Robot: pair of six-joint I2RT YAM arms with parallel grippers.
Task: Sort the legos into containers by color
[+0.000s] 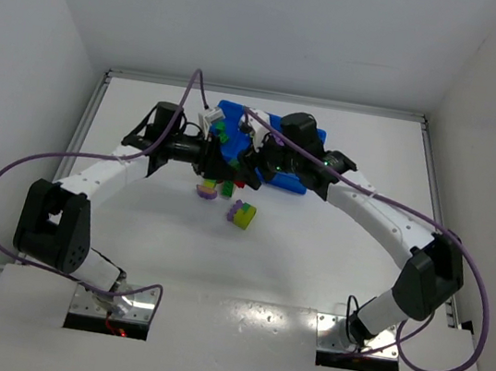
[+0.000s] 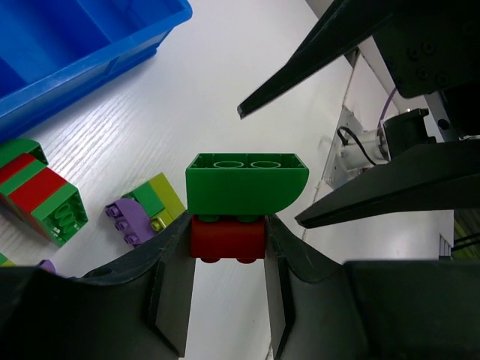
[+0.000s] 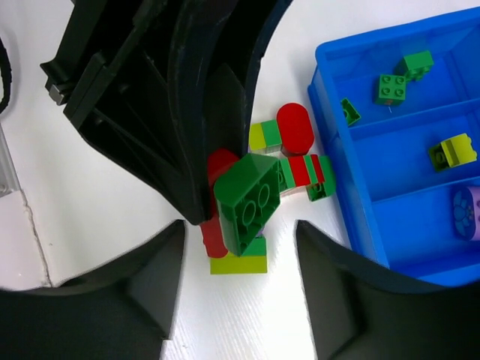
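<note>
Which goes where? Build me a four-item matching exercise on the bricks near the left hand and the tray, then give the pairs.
1. red brick
2. green curved brick
3. purple piece
4. red-and-green striped cluster

A. lying on the table beside the blue tray
B. clamped in the left hand
C. stuck on top of the red brick
D. inside a tray compartment

Pairs: 1-B, 2-C, 3-D, 4-A
</note>
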